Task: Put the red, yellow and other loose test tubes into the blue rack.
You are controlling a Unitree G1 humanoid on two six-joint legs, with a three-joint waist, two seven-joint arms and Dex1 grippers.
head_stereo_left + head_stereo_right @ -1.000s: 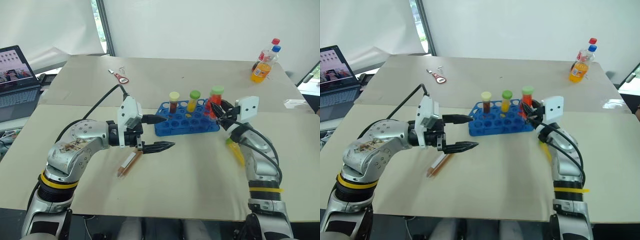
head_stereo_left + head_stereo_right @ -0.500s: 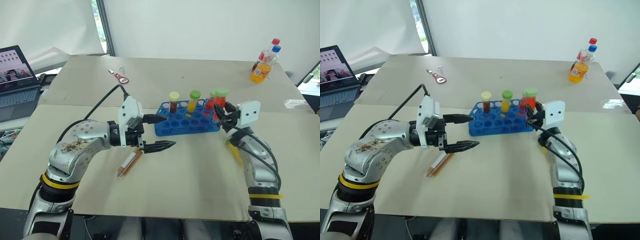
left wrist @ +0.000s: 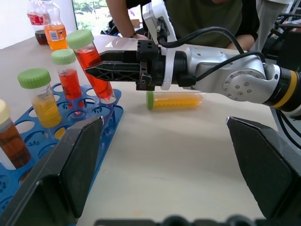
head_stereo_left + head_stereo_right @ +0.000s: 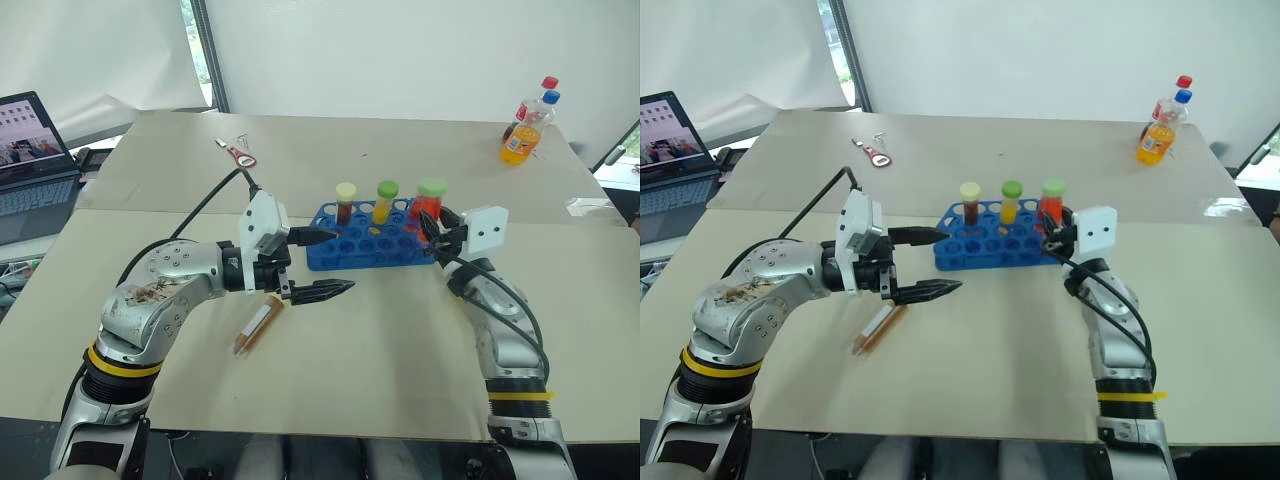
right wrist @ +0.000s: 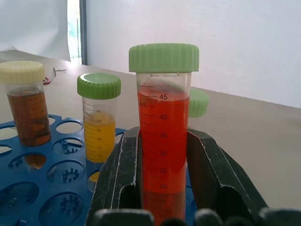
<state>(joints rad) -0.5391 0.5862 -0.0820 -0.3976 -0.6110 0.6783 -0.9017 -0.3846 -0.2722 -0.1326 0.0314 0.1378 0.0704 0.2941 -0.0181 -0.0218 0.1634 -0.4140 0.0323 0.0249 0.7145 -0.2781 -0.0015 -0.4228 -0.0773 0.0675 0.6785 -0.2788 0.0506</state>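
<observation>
The blue rack [image 4: 370,240] stands mid-table with a brown cream-capped tube [image 4: 345,202], a yellow green-capped tube [image 4: 386,201] and a red tube [image 3: 69,75] upright in it. My right gripper [image 5: 163,136] is shut on another red green-capped tube [image 5: 163,141], held tilted at the rack's right end [image 4: 432,205]. My left gripper [image 4: 340,262] stands open just left of the rack, nothing between its fingers. A loose brown tube [image 4: 256,327] lies on the table below it. A loose yellow tube [image 3: 175,100] lies on the table under my right arm.
A laptop [image 4: 30,150] sits at the far left edge. Two drink bottles [image 4: 530,125] stand at the back right. A red bottle opener [image 4: 240,153] lies behind the rack on the left. A person [image 3: 207,19] sits beyond the table's right side.
My right wrist has turned a little, with the red tube still gripped at the rack's right end. The left arm has not moved.
</observation>
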